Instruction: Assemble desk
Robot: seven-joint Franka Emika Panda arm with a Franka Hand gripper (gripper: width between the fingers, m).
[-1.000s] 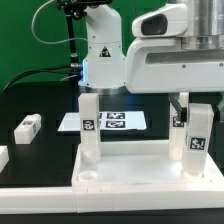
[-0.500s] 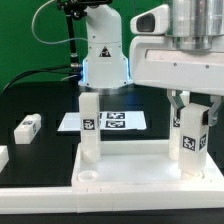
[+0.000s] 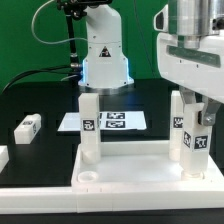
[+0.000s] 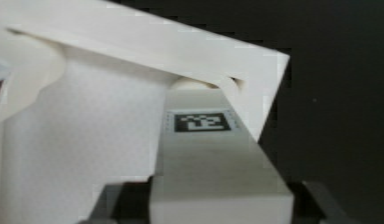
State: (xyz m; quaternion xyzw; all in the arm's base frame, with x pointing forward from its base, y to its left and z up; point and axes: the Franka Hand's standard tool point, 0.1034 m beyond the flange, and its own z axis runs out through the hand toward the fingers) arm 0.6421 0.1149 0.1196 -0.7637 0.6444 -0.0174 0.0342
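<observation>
Exterior view of a white plastic desk kit on a black table (image 3: 40,100). The rimmed tabletop (image 3: 130,170) lies flat across the lower half, from eight to four o'clock.

At four o'clock the gripper (image 3: 196,108) comes down from above and is clamped on the top of the held leg (image 3: 196,150), a square post standing upright at the tabletop's near corner. The wrist view confirms this: the post (image 4: 215,160) runs straight out from between the two dark fingers, its small black-and-white tag facing the camera.

Just beside it, toward three o'clock, the rear leg (image 3: 178,125) stands upright. The left leg (image 3: 89,125) stands near the centre, at nine o'clock. In front of it a round socket (image 3: 88,178) is empty. A loose leg (image 3: 27,126) lies on its side at nine o'clock, well apart. The marker board (image 3: 105,121) lies flat behind the tabletop.

The step appears to be seating this leg in its corner socket. Next it likely needs releasing. All parts look smooth, hard, matte and square-edged.
</observation>
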